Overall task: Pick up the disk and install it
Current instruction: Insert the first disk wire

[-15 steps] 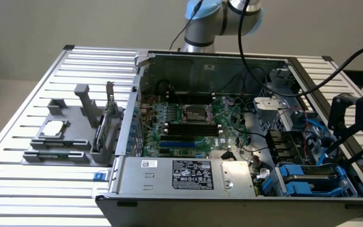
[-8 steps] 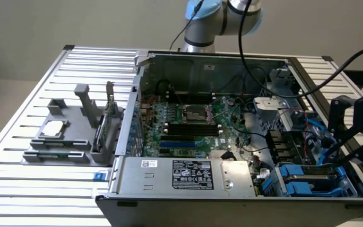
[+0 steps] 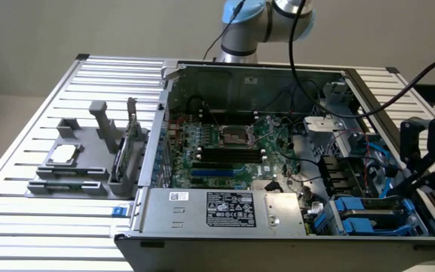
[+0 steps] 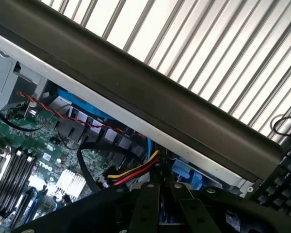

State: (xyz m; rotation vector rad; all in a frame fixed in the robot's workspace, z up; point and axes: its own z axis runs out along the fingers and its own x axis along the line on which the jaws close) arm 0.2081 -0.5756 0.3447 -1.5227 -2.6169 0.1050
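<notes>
Setting: an open grey metal computer case [image 3: 278, 241] rests on the slatted silver counter [image 3: 29, 226], its green motherboard [image 3: 225, 147] facing up.
Disk: the flat silver-grey hard drive in its bright blue plastic carrier [image 3: 370, 218] sits low in the drive bay at the lower right of the exterior view. It is inside the case, near the silver power supply box with the white label [image 3: 225, 209].
Pincer: the black pincer [image 3: 408, 186] hangs at the right edge of the exterior view, reaching over the case wall and down toward the disk. It is close above the carrier, but we cannot tell whether they touch.
Pincer state: it is clenched, but we cannot tell whether it has hold of anything.
Progress: we cannot tell whether the disk is seated in its bay or only resting there.
Risk, wires: a bundle of red, yellow and black wires [image 4: 131, 172] runs just beside the pincer. We judge it could snag and drag a plug loose.
Risk, grip: an off-centre hold on the smooth carrier could let the disk tilt and jam against the bay.
Risk, wall: the case wall is near the pincer, and a sideways move could knock it.
</notes>
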